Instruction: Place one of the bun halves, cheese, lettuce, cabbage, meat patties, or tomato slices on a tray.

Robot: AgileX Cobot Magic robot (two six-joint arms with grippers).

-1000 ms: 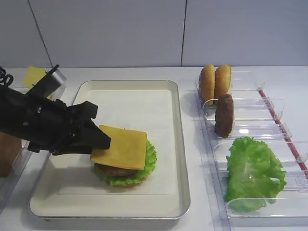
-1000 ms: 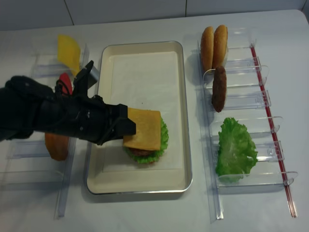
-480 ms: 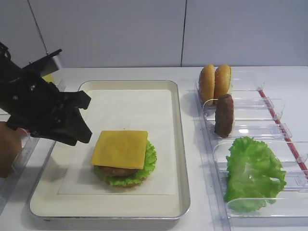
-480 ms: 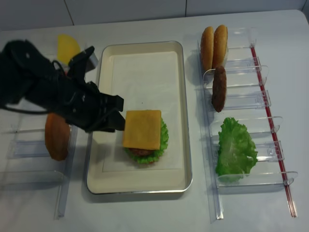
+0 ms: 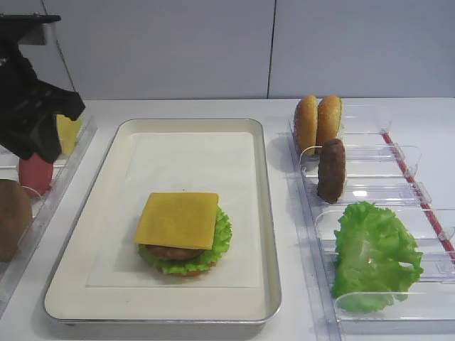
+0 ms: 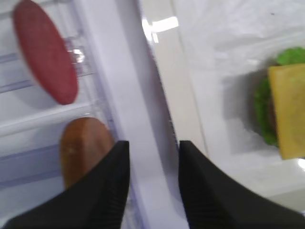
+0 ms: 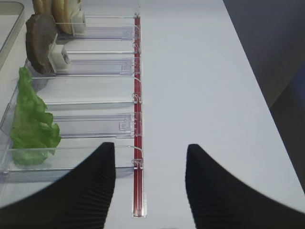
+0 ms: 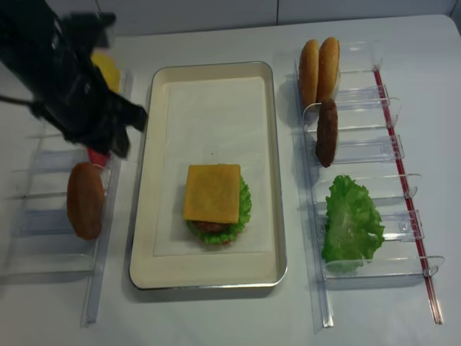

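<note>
The deep yellow cheese [image 5: 178, 219] lies flat on a stack of lettuce [image 5: 222, 238] and a meat patty [image 5: 170, 251] in the near half of the cream tray [image 5: 192, 135]. My left gripper [image 6: 153, 143] is open and holds nothing. It hangs high at the left, over the strip between the tray rim and the left rack, well clear of the cheese [image 6: 288, 109]. My right gripper [image 7: 150, 148] is open too, over bare table beside the right rack. It does not show in the high views.
The left rack holds a tomato slice [image 6: 45, 57], a bun half [image 6: 83, 148] and a paler yellow slice [image 8: 108, 68]. The right rack [image 8: 389, 155] holds two bun halves [image 5: 318, 122], a meat patty [image 5: 331, 169] and a lettuce leaf [image 5: 373, 256]. The tray's far half is bare paper.
My left gripper let go of the cheese, which now rests flat on the stack. The arm then pulled back up and to the left, over the left rack.
</note>
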